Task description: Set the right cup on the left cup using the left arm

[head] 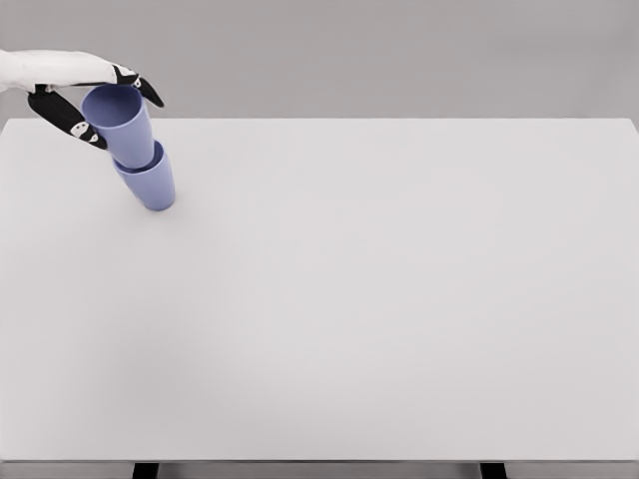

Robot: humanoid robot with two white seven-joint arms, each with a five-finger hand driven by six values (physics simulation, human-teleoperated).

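Two blue cups stand nested at the table's far left. The lower cup (pixel 152 184) rests on the table, and the upper cup (pixel 122 124) sits inside it, both leaning slightly up and to the left. My left hand (pixel 112 108) comes in from the upper left edge and encloses the upper cup near its rim. The thumb (pixel 78 124) presses the cup's left side. The fingers (pixel 146 91) reach behind the rim on the right. My right arm is out of view.
The white table (pixel 379 299) fills the view, with its far edge just behind the cups and its near edge along the bottom. A grey wall lies beyond.
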